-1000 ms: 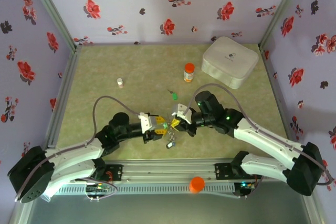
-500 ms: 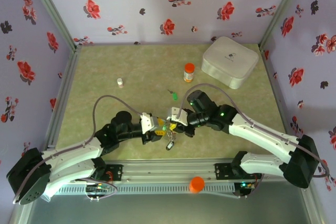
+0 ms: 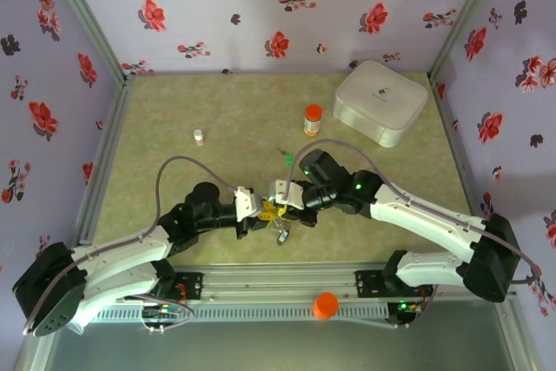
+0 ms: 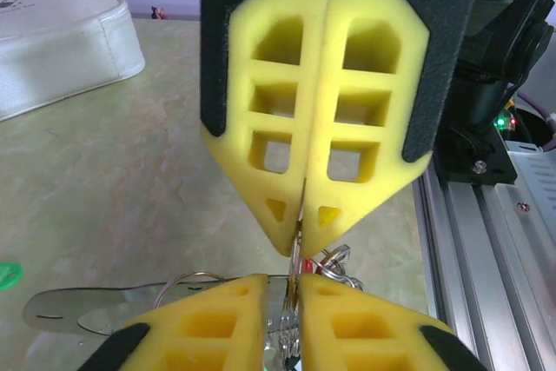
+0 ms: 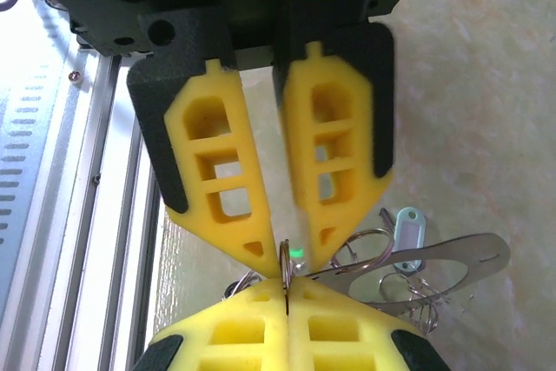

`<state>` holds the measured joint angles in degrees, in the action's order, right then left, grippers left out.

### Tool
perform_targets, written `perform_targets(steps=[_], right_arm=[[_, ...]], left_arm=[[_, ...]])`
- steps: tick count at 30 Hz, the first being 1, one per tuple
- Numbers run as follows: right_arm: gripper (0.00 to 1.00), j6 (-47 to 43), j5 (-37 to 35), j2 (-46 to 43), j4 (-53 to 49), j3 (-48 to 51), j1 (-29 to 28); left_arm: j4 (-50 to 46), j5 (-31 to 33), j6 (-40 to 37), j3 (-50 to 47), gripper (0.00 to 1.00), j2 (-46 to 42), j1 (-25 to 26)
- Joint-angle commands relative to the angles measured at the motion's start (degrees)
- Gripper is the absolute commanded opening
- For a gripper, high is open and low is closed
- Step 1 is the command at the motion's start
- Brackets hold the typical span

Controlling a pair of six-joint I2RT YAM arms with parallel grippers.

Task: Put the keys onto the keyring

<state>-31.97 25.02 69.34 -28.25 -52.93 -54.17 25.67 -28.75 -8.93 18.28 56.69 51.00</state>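
I've got a green mat (image 3: 174, 110) w/ flowery walls; near the front rail the R pincer (image 4: 300, 241) is clamped on the keyring (image 5: 285, 254), keys (image 3: 282, 235) dangling below. The L pincer (image 3: 266, 213) meets it tip-to-tip, jaws nearly together round the ring, but I can't tell if it's gripping. Farther back lie a green key (image 3: 287, 160), a bottle (image 3: 313, 119) & a white case (image 3: 380, 102).

Your left gripper (image 4: 284, 282) and right gripper (image 5: 287, 288) meet tip to tip, the keyring (image 4: 294, 254) between them. The keys (image 3: 281, 235) hang just under both tips.
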Motion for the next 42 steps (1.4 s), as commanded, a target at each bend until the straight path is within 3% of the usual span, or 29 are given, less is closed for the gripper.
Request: perform_targets(steps=[1, 4, 7, 10, 14, 18, 32, 42], right_arm=[[0.00, -0.76, 0.35, 0.38, -0.39, -1.71, -0.70], [0.00, 0.56, 1.82, 0.19, 0.59, -1.43, -0.74], [0.00, 2.32, 3.06, -1.11, 2.77, -0.30, -0.43], [0.16, 6.33, 5.03, -4.13, 8.09, 3.31, 1.87], [0.22, 12.98, 10.45, -7.70, 15.89, 8.60, 6.32], [0.27, 14.98, 10.67, -9.46, 18.74, 11.76, 6.80], [0.26, 14.30, 8.30, -9.69, 19.19, 14.96, 6.82], [0.16, 14.04, 9.68, -7.86, 18.74, 14.24, 6.80]], left_arm=[[1.05, -0.85, -0.89, 1.83, 0.10, 0.33, 0.13], [1.18, -0.76, -0.55, 1.93, 0.00, 0.18, 0.06], [2.50, -0.34, 0.17, 1.30, 0.00, -0.16, 0.06], [6.00, 0.02, 1.69, -0.18, 0.00, -0.44, 0.04], [15.94, 1.17, 4.22, -4.58, 0.00, 0.04, 0.00], [19.06, 1.25, 5.19, -5.21, 0.00, 1.40, -0.01], [23.70, 1.24, 5.54, -7.12, 0.00, 2.81, 0.01], [24.29, 1.04, 5.84, -7.20, 0.00, 2.99, 0.05]])
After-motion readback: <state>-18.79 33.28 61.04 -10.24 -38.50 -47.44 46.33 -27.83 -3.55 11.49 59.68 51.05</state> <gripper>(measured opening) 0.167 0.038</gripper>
